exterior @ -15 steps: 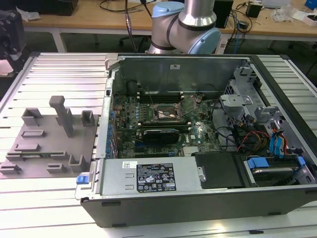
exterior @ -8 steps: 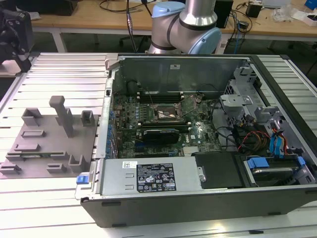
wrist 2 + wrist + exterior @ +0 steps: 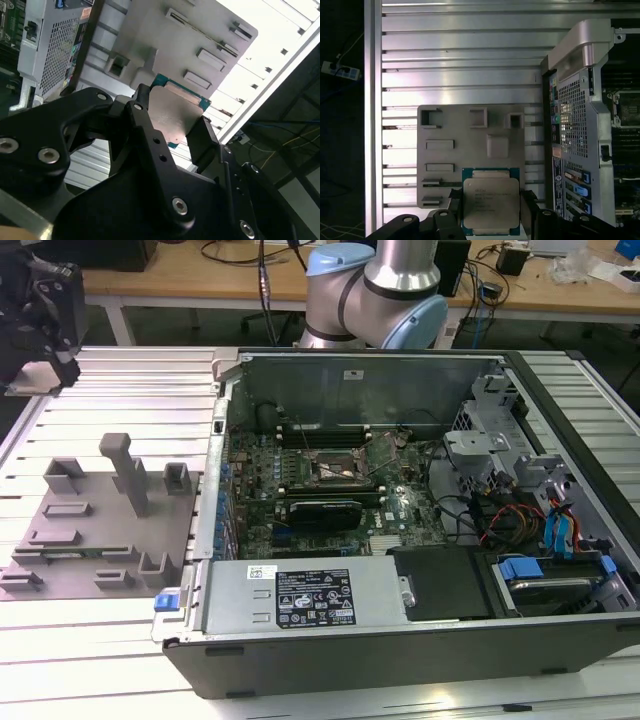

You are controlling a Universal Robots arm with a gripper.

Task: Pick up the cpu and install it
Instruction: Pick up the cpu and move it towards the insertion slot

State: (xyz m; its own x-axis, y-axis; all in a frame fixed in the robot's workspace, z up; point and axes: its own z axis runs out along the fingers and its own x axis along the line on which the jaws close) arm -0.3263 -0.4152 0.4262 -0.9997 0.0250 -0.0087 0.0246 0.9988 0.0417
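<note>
The slatted metal counter (image 3: 110, 375) is the widest thing here. It lies far beneath my claw (image 3: 491, 216) and runs on under everything else. Next in bulk is the open computer case (image 3: 400, 650), lying on its side on the counter. It is off to one side of my claw and well apart from it, and its perforated rear panel (image 3: 572, 125) is turned my way.

My own arm (image 3: 375, 285), silver with pale blue joint caps, rises behind that case. Inside the case lies the green motherboard (image 3: 300, 480). On it sits the black socket (image 3: 335, 472) with its metal frame tipped up, also well apart from my claw.

Closer to me, below my claw, a flat grey plate (image 3: 90, 550) rests on the counter just beside the case. It carries several grey upright blocks (image 3: 128, 472) and shallow recesses. My claw hangs in the air above that plate, touching neither it nor the counter.

Its two black fingers (image 3: 202, 137) are closed against opposite edges of the cpu (image 3: 490, 197), gripping it. The cpu sits between the fingers, lifted clear of the plate. Its silvery lid faces the first wrist view, with a thin green rim showing round the lid.
</note>
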